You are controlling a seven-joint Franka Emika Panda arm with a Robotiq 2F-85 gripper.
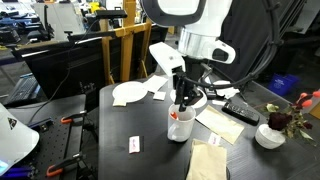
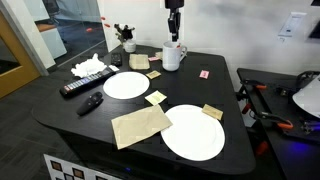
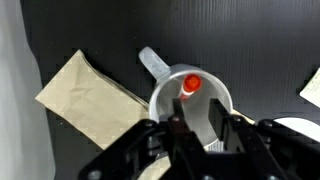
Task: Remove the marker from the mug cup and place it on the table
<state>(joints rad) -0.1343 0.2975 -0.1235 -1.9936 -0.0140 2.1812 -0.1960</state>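
While the black table (image 2: 220, 92) stretches wide beneath it, the Robotiq gripper (image 3: 200, 122) hovers just above the white mug cup (image 3: 218, 100), jaws parted and holding nothing. The red marker (image 3: 189, 85) stands inside the mug, its tip near the rim. A clean grasp likely means centring the jaws on the marker, then lifting straight up.

Nothing readable from my cameras, honestly. The small card (image 1: 134, 145) on my table (image 1: 115, 120) has dark marks, but they're too tiny to make out.
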